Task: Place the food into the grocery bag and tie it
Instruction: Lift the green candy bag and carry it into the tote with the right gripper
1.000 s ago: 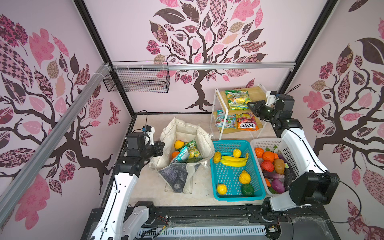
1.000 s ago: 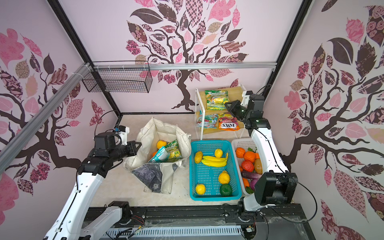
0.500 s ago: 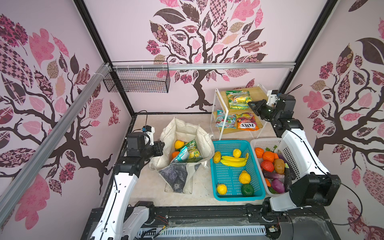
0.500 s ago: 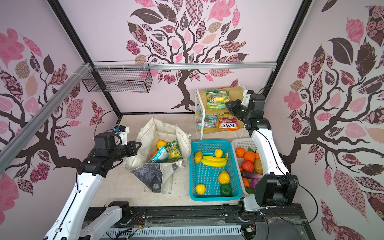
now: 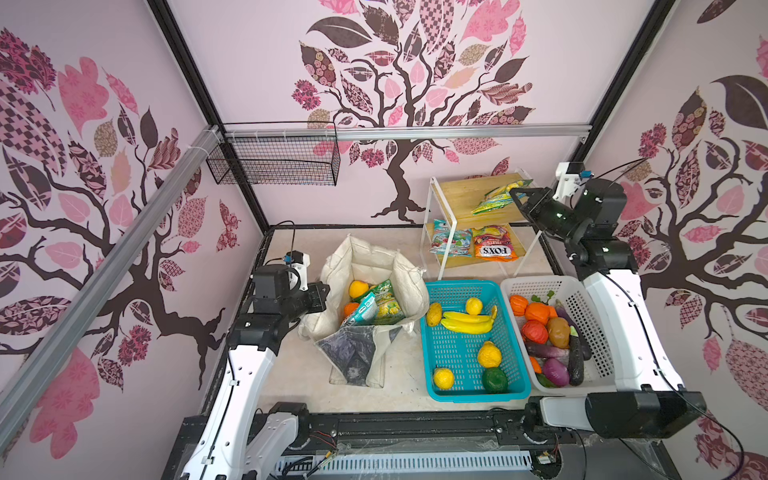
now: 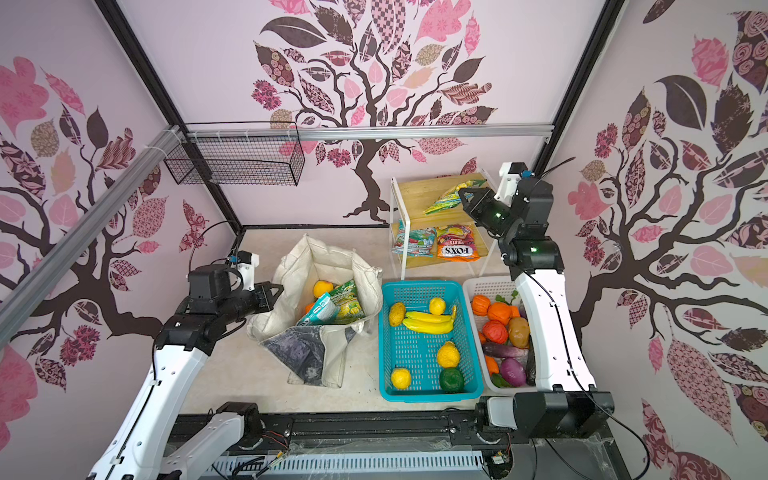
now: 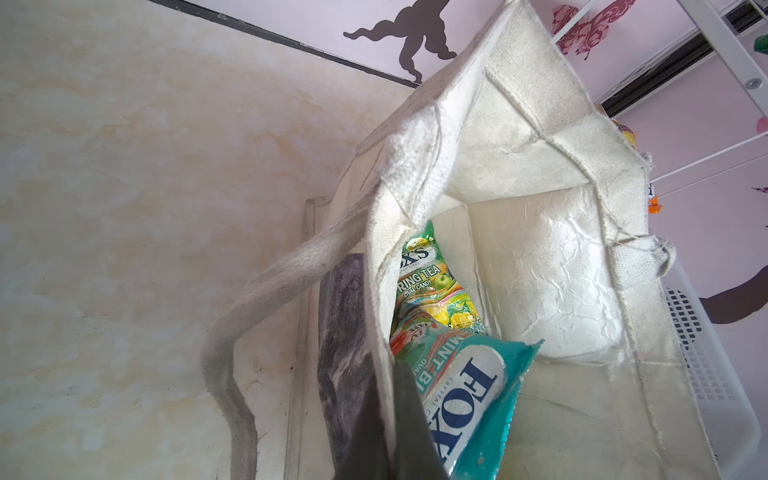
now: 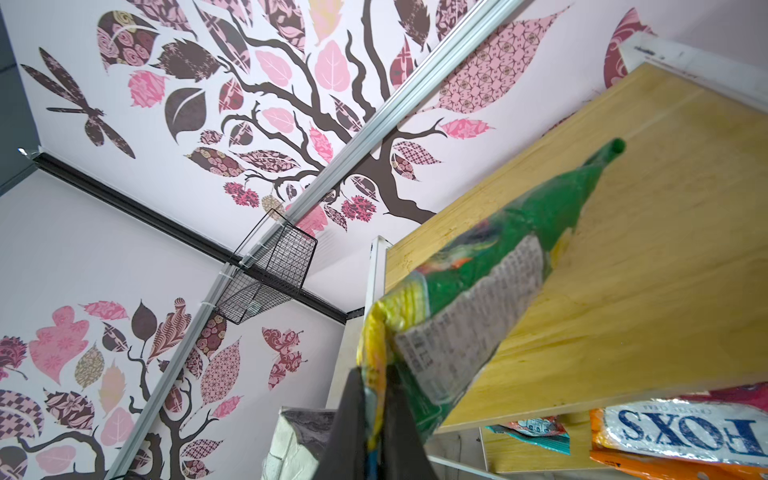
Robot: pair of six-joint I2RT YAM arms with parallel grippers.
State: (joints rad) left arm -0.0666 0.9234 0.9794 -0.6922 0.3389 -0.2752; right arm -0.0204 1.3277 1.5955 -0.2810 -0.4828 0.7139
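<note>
- Right wrist view showed the shelf rack (image 8: 648, 232) with its wooden top board, and an orange FOX'S packet (image 8: 681, 428) on the lower board.
- In both top views a teal basket (image 5: 457, 289) with bananas (image 5: 467, 324) and round fruits stood just beside the grocery bag (image 5: 374, 262). A white basket (image 5: 536, 284) of vegetables stood on its far side, under the right arm.
- The rack's white frame and the teal basket lay between the bag and the right gripper (image 5: 515, 194).
- The right jaws were clamped on one end of a green snack packet (image 8: 490, 286) over the top board. Whether its far end touched the wood could not be told.
- The left gripper (image 5: 325, 294) had its jaws closed on the bag's near rim, holding the mouth wide.
- Inside the bag lay a teal packet (image 7: 469, 399), a green packet (image 7: 424, 286) and an orange fruit (image 5: 358, 288), well apart from the right jaws.
- The bag sat on a pale marbled tabletop (image 5: 299, 374), enclosed by pink walls with tree decals (image 5: 395, 83). A black wire basket (image 5: 274, 160) hung on a rail.
</note>
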